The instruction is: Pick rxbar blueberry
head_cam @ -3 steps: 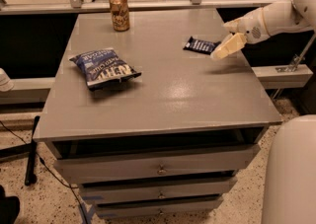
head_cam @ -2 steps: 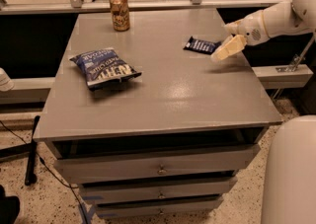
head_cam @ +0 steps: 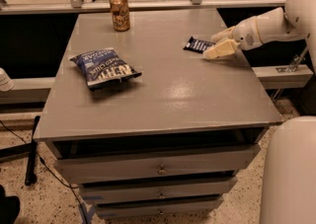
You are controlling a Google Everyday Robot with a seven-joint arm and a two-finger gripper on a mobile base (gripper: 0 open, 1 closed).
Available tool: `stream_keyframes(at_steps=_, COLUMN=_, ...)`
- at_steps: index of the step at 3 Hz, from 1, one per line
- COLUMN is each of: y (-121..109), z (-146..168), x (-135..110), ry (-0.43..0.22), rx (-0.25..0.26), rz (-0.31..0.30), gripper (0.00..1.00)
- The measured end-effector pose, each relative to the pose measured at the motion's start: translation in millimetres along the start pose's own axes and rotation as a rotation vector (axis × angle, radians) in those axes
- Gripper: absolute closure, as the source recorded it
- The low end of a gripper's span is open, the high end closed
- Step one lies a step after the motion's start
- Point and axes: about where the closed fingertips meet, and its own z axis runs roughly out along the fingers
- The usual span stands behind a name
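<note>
The rxbar blueberry (head_cam: 197, 45) is a small flat dark-blue wrapper with white print, lying on the right side of the grey table (head_cam: 163, 99). My gripper (head_cam: 216, 43) reaches in from the right on a white arm, low over the table at the bar's right end. Its two cream fingers (head_cam: 220, 50) are spread apart, one on the near side and one on the far side of the bar's right end. The gripper is open and holds nothing. The bar lies flat on the table.
A puffy blue chip bag (head_cam: 104, 67) lies on the left of the table. A gold drink can (head_cam: 119, 12) stands at the back left. Drawers (head_cam: 160, 168) sit under the tabletop. A white robot body part (head_cam: 289, 173) fills the lower right corner.
My gripper has shifted slightly left toward the bar's right end, and its far finger now shows. The bar, bag and can have not moved.
</note>
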Motion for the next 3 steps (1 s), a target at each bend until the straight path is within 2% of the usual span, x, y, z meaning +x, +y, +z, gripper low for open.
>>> stream_keyframes(at_steps=2, y=0.7, z=13.6, x=-2.8, ry=-0.019, rx=-0.010, rz=0.022, gripper=0.86)
stream_keyframes(at_steps=3, y=0.9, z=13.6, x=-4.2, ry=-0.020, rx=-0.010, rz=0.021, gripper=1.00)
